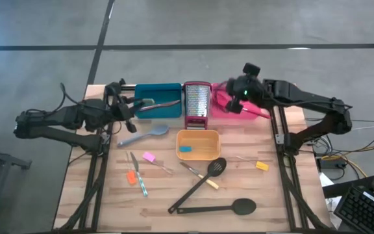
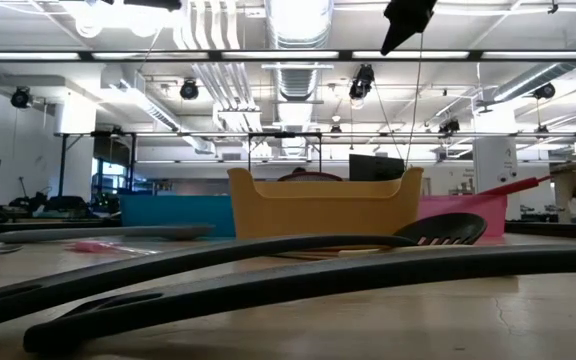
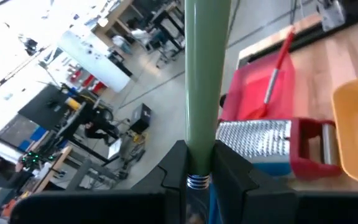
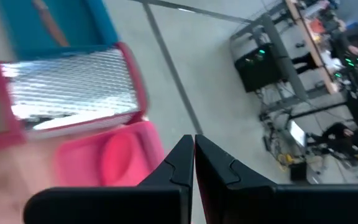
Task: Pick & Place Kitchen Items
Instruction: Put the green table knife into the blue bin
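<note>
My left gripper (image 1: 132, 105) is at the teal tray's (image 1: 158, 91) left end, shut on a pale green tool handle (image 3: 201, 74). My right gripper (image 1: 229, 96) hangs shut and empty over the pink tray (image 1: 229, 110), where a red-handled tool (image 1: 255, 112) lies with its handle on the rim. Loose on the table lie a grey spoon (image 1: 145, 134), a black slotted spatula (image 1: 203, 181), a long black spoon (image 1: 219, 208), thin colour-handled tools (image 1: 138, 177), and pink (image 1: 149, 156) and yellow (image 1: 261, 166) pieces. A blue piece (image 1: 185, 149) lies in the orange tray (image 1: 206, 135). My left gripper pinches the green handle between its two fingers, just beyond a ringed metal collar (image 3: 197, 182) at the handle's end. The handle stands up across the fingers, rising from their tips (image 3: 178, 155) towards the camera. It reaches over the teal tray; its far end is out of the wrist view.
The steel grater with a red base (image 1: 197, 104) stands between the teal and pink trays, close to both grippers. A brown-handled tool (image 1: 164, 104) lies in the teal tray. The near half of the table is strewn with utensils.
</note>
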`<action>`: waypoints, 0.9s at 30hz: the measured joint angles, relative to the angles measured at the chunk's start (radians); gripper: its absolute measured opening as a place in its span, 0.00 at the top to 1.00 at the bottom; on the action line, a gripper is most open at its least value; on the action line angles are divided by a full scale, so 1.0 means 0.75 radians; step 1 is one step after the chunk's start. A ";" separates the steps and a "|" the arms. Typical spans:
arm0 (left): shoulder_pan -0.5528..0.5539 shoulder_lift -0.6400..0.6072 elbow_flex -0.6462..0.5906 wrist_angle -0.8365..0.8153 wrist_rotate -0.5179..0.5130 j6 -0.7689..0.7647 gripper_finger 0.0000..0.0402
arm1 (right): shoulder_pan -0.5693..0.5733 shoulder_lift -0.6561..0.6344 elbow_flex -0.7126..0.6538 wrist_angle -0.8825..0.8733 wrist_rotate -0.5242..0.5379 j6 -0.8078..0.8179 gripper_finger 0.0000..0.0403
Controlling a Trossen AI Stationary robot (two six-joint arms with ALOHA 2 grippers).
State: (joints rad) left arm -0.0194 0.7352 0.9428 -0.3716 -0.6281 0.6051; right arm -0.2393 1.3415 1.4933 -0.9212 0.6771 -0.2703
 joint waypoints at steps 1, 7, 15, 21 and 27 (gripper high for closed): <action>0.010 0.003 0.000 0.021 0.003 0.006 0.88 | -0.031 0.000 0.004 0.022 -0.017 -0.024 0.98; 0.094 0.049 0.000 0.159 0.121 0.082 0.88 | -0.204 0.000 0.005 0.122 -0.368 -0.097 0.98; 0.184 0.047 -0.079 0.218 0.441 0.103 0.88 | -0.130 -0.054 -0.097 0.216 -0.481 -0.025 0.98; 0.222 -0.070 -0.293 0.479 0.735 0.137 0.88 | 0.102 -0.091 -0.296 0.535 -0.483 -0.016 0.98; 0.225 -0.196 -0.517 0.811 1.024 0.127 0.88 | 0.355 -0.086 -0.460 0.870 -0.380 -0.031 0.98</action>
State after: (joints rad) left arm 0.1492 0.5886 0.5549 0.2367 0.1398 0.7007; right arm 0.0266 1.2766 1.1486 -0.2690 0.3922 -0.2934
